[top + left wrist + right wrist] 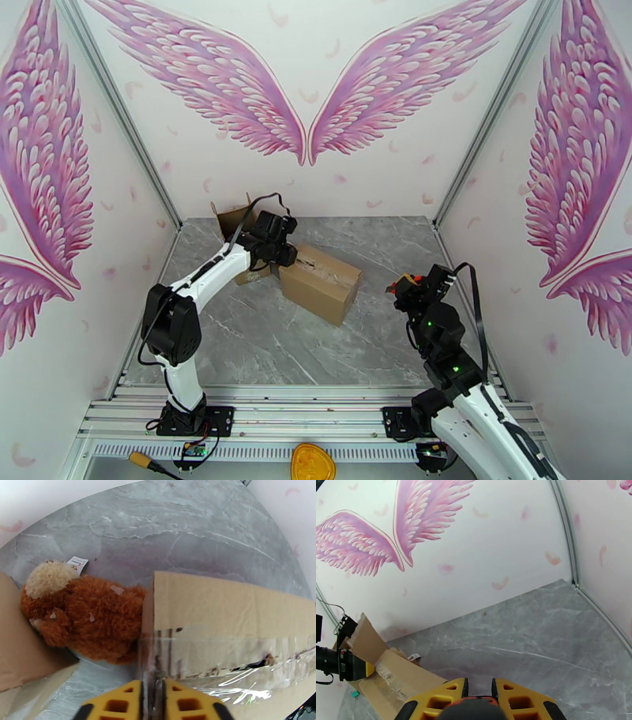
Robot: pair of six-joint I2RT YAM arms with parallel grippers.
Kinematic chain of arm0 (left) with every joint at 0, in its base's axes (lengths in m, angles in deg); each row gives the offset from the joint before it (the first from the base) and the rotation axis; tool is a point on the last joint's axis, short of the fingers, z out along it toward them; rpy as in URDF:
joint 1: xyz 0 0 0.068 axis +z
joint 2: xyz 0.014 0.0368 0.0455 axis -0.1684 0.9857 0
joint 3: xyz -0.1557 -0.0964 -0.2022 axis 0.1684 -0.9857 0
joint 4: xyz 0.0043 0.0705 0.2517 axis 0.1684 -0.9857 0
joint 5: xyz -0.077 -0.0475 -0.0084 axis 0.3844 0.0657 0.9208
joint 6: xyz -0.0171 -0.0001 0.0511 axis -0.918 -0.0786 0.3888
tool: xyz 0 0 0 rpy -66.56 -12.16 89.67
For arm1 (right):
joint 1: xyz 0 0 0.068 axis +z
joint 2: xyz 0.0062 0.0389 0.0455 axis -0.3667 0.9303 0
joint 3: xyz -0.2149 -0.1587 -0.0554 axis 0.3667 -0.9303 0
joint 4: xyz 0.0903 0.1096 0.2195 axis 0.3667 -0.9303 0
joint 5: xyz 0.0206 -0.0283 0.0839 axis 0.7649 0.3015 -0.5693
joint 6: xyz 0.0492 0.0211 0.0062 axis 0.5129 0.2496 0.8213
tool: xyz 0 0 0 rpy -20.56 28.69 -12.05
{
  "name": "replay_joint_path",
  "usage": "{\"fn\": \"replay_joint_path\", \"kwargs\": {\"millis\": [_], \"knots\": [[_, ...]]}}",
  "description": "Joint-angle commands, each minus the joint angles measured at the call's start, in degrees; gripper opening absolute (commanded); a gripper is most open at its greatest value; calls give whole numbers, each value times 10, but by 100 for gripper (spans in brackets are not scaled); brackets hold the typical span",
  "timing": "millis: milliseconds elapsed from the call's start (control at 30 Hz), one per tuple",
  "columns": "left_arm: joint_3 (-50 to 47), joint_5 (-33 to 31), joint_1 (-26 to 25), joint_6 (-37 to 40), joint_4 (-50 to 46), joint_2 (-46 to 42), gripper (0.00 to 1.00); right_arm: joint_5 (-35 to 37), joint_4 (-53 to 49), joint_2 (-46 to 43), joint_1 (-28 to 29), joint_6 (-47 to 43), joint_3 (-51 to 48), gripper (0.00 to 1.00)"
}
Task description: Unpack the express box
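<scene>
Marble table (261,347), tape-sealed cardboard box (320,286)

The left arm (207,276) reaches forward from its base, elbow bent, with the wrist pitched down over the left end of the cardboard box (324,288). The left gripper (153,699) sits at the box's taped seam, its 2 yellow fingers (118,703) near together with a slim gap between them. The right arm (446,355) stands folded upright well to the right of the box. The right gripper (478,691) points toward the box and is open and empty.
</scene>
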Motion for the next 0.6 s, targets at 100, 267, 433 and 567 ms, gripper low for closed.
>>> {"fn": "replay_joint_path", "kwargs": {"millis": [100, 267, 433, 567], "knots": [[-32, 19, -24, 141, 78, -91, 84, -2, 37, 29, -5, 148, -16, 0], [-52, 103, -43, 371, 106, -118, 99, -33, 96, 70, -4, 256, -24, 0], [-142, 152, -85, 626, 137, -149, 99, -23, 134, 106, -2, 305, -16, 0], [-139, 159, -103, 687, 102, -134, 99, -13, 162, 127, -1, 332, -24, 0]]}}
